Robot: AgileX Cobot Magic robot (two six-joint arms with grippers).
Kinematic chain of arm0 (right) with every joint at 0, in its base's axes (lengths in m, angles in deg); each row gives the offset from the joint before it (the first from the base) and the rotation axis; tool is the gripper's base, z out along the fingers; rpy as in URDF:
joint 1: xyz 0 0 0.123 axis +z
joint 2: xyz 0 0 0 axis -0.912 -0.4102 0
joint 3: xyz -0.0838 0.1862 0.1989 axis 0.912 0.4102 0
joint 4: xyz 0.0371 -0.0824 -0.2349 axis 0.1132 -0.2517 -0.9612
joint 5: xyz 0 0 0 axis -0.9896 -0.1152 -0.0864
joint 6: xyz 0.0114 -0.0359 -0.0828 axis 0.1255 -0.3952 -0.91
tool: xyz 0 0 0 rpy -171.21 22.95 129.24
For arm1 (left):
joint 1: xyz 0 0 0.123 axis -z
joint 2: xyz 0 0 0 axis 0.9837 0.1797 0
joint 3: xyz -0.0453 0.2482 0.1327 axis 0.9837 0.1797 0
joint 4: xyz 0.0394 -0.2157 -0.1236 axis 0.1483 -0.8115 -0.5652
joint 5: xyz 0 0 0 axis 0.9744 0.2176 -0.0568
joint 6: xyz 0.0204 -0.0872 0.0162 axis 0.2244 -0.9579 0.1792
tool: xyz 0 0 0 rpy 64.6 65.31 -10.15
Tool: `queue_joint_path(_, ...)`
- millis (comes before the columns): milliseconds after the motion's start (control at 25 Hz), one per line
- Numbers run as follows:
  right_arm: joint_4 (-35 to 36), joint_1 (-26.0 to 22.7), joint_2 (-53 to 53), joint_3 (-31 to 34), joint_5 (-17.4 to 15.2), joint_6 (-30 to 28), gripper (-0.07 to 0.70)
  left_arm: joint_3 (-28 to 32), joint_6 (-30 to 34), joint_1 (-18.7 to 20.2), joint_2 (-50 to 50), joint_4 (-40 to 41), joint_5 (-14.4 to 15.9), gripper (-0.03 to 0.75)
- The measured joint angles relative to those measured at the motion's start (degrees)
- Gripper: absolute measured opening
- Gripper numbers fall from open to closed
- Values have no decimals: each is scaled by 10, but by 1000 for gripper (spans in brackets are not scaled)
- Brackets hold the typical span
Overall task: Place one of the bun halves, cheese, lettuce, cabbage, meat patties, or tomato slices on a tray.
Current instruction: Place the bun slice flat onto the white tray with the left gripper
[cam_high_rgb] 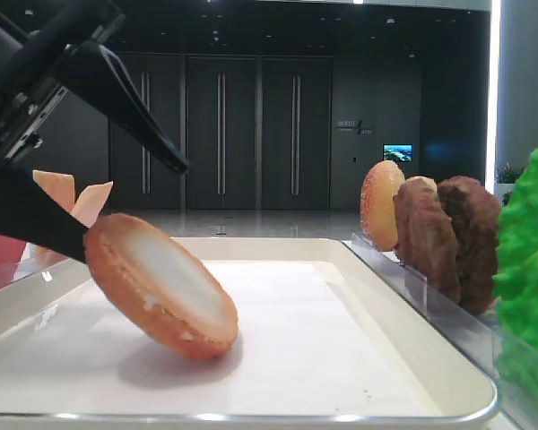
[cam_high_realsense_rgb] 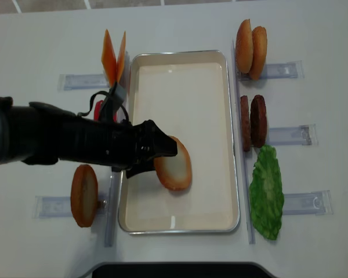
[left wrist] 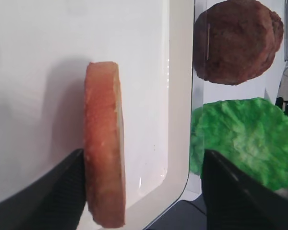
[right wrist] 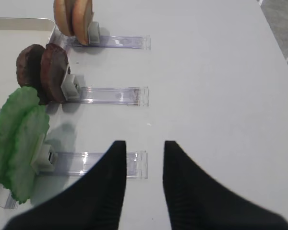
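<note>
Bun half [cam_high_rgb: 161, 285] leans tilted on the tray [cam_high_rgb: 412, 345] between the wide-spread left gripper [left wrist: 139, 187] fingers.

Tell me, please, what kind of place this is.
Probably a robot test table set up in a building lobby: fake burger parts, like the meat patties and lettuce, stand in clear holders around a tray, with dark doors behind.

Orange-brown bun half [cam_high_realsense_rgb: 173, 164], white tray [cam_high_realsense_rgb: 180, 223], green lettuce [cam_high_realsense_rgb: 266, 194].

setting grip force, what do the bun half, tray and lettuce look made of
Round tan bun half: likely moulded plastic or foam, matte crust, smooth pale face. White rectangular tray: probably glossy plastic or enamelled metal, rim glints. Green ruffled lettuce: seemingly soft plastic, uniform colour.
</note>
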Motion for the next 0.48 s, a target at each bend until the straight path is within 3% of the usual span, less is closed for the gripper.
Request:
queue_joint_path(240,0,0,0,0,0,0,190,-40,-163,0,0,160,0,551)
queue_joint_path(480,0,0,0,0,0,0,190,-81,-276,0,0,275,18,551)
